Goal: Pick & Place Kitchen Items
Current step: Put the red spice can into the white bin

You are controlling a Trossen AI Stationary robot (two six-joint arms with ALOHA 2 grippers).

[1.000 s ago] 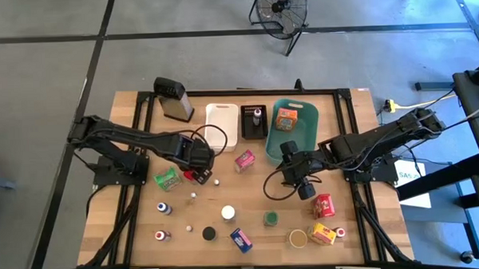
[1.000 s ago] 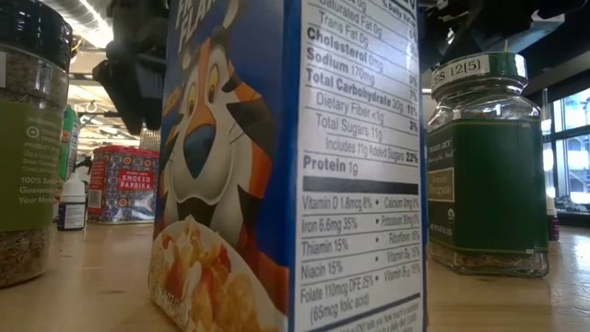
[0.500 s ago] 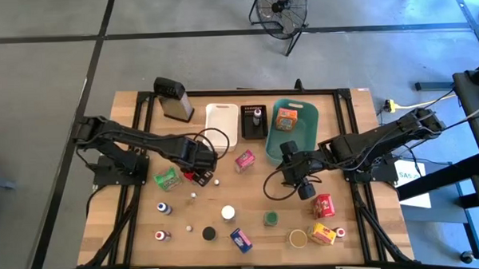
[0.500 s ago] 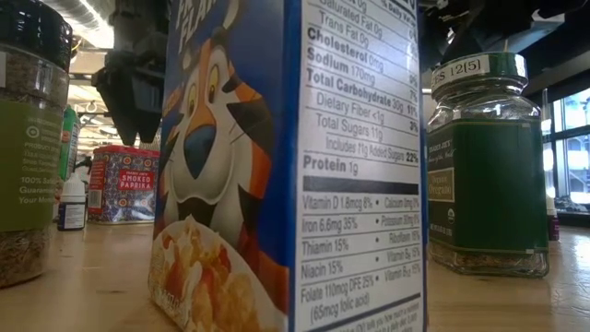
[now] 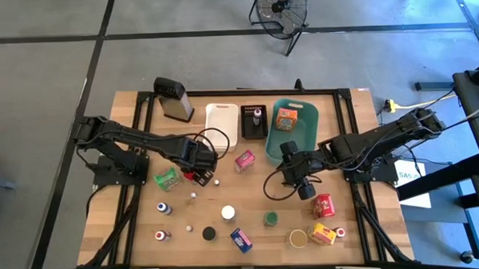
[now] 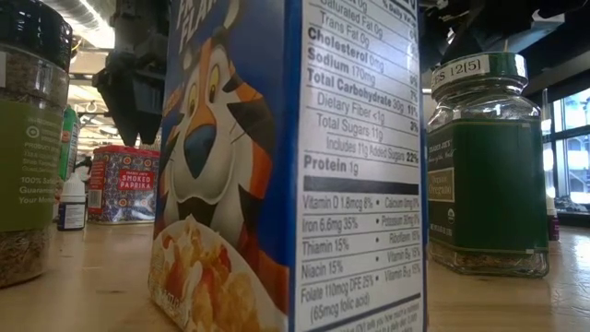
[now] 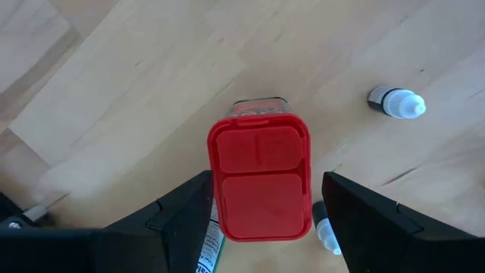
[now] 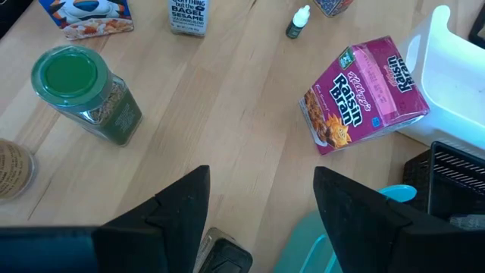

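Tabletop: teal basket [image 5: 302, 131] holds 1 orange box [image 5: 285, 118]; left hand [image 7: 261, 220] open above red-lidded container [image 7: 260, 178].

Grey tiled floor [image 5: 47, 117], black standing fan [image 5: 280, 7], wooden table [image 5: 127, 114], bright windows [image 6: 572, 166]

There is one white bin [image 5: 221, 123], one black tray [image 5: 248, 132], one teal basket [image 5: 305, 131] and one grater [image 5: 174, 98]. The cartons include one orange box [image 5: 285, 118], one pink box [image 5: 244, 160], one blue box [image 5: 240, 239] and one yellow box [image 5: 320, 234].

The left hand [image 5: 199, 173] points downward, fingers spread apart. The right hand [image 5: 293, 180], also spread, hangs still over the desk.
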